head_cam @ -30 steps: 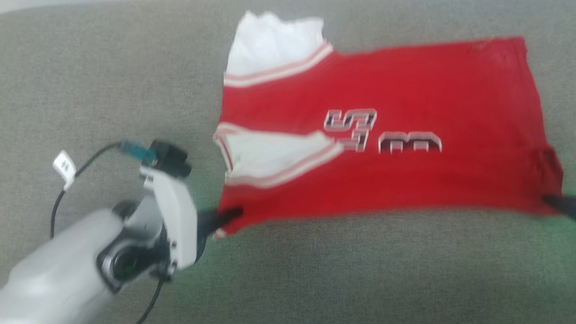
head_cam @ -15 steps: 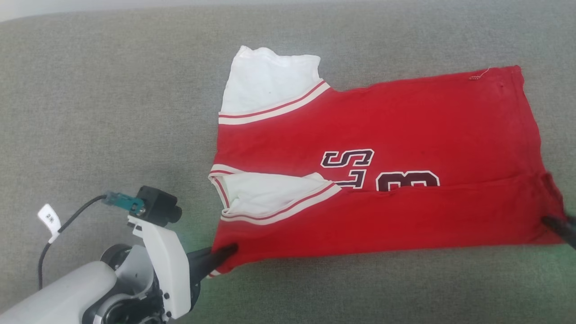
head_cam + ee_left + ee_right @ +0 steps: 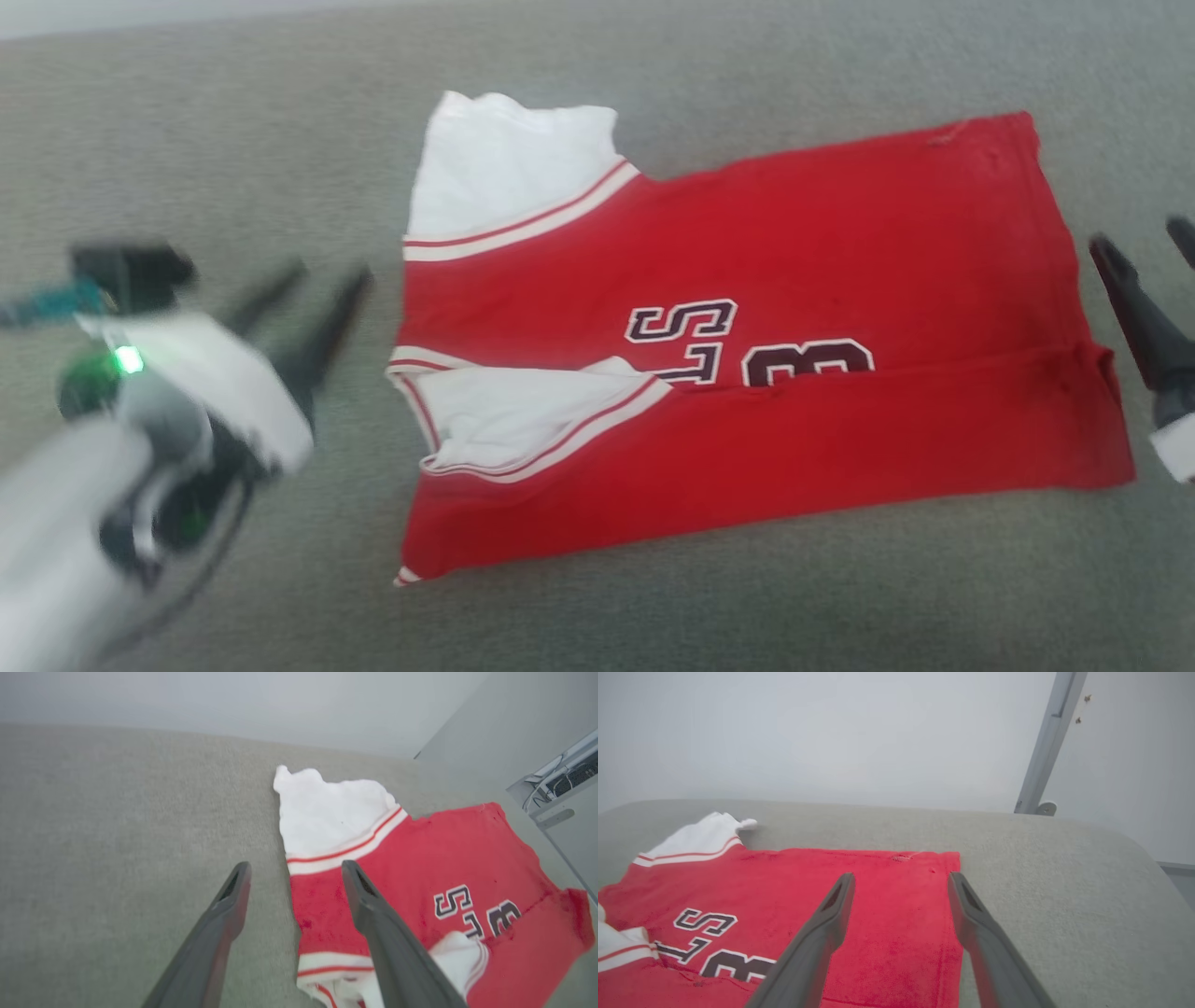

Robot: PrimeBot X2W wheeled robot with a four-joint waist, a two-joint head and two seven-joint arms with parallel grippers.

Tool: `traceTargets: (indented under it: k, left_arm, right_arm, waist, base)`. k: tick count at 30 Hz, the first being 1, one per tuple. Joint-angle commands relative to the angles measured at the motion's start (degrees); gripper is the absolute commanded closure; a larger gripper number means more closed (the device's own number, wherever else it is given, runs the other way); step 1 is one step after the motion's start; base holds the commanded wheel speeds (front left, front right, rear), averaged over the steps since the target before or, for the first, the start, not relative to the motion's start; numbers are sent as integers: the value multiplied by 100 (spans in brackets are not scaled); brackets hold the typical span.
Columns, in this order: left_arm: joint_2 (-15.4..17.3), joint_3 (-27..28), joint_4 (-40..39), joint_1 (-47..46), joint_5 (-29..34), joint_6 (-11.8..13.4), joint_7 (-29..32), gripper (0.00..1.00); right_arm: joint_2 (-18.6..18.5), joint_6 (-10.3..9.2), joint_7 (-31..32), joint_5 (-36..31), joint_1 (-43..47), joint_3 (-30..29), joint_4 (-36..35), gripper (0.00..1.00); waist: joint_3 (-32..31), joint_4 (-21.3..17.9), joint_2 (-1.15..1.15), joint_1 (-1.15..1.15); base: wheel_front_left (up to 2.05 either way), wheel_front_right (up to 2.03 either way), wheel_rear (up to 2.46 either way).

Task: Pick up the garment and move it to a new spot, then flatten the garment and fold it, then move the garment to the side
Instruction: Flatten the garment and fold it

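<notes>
The head view looks steeply down on the garment (image 3: 840, 233); both wrist views skim low and near from its opposite ends, sharing its red middle.

Grey fabric surface (image 3: 653, 607) is stretching wide here, soft even light falling across it. Behind it a pale wall (image 3: 831, 732) is rising, a grey metal post (image 3: 1046, 746) is standing against it, and off the surface's corner a pale unit (image 3: 574, 830) is showing dark cables (image 3: 565, 777).
</notes>
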Motion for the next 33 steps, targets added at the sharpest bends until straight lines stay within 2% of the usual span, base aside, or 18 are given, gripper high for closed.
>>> traceTargets:
  k: [1, 6, 7, 11, 14, 18, 24, 27, 28, 30, 31, 33]
  left_arm:
    - [-179, 130, 327, -337, 69, 59, -135, 0]
    - [-551, 258, 1467, -1412, 448, 117, -147, 0]
    - [-551, 258, 1467, -1412, 448, 117, -147, 0]
    - [-705, 220, 2368, -2288, 611, -33, 289, 0]
    - [-806, 54, 2980, -2826, 648, -151, 944, 0]
    - [-805, -220, 3546, -3327, 419, -336, 2392, 0]
    - [-783, -637, 3828, -3877, 245, -337, 4419, 0]
    - [-879, -727, 3810, -3940, 179, -381, 4753, 0]
    - [-919, -762, 3798, -3949, 171, -413, 4823, 20]
    - [-1018, -777, 3780, -3962, 125, -449, 4904, 94]
    - [-1067, -777, 3782, -3981, 123, -446, 4903, 100]
    - [-1192, -805, 3772, -4022, 127, -486, 4909, 100]
  right_arm:
    - [214, 2, -293, -114, -125, -45, -8, 0]
    - [646, 1, -815, -353, -354, -37, 1, 0]
    - [646, 1, -815, -353, -354, -37, 1, 0]
    - [848, 1, -1027, -391, -461, 74, 1, 0]
    - [914, 1, -1147, -368, -530, 152, 44, 0]
    - [932, 1, -1211, -311, -536, 238, 136, 0]
    - [847, 1, -1266, -199, -623, 407, 277, 0]
    - [750, 1, -1211, -136, -711, 515, 324, 0]
    - [720, 1, -1163, -97, -772, 576, 332, 0]
    - [616, 1, -1002, -38, -981, 703, 338, 0]
    - [544, 1, -872, 8, -1109, 790, 349, 0]
    - [393, 1, -512, 91, -1450, 990, 411, 0]
  waist:
    - [156, -166, 0, 0]
    - [462, -546, 0, 0]
    - [462, -546, 0, 0]
    - [692, -913, 0, 0]
    - [809, -1145, 0, 0]
    - [902, -1363, 0, 0]
    - [1053, -1489, 0, 0]
    - [1148, -1465, 0, 0]
    - [1178, -1447, 0, 0]
    - [1230, -1398, 0, 0]
    - [1256, -1364, 0, 0]
    - [1300, -1274, 0, 0]
  base:
    - [0, 0, 0]
    - [0, 0, 0]
    - [0, 0, 0]
    - [0, 0, 0]
    - [0, 0, 0]
    - [0, 0, 0]
    - [0, 0, 0]
    - [0, 0, 0]
    - [0, 0, 0]
    - [0, 0, 0]
    - [0, 0, 0]
    - [0, 0, 0]
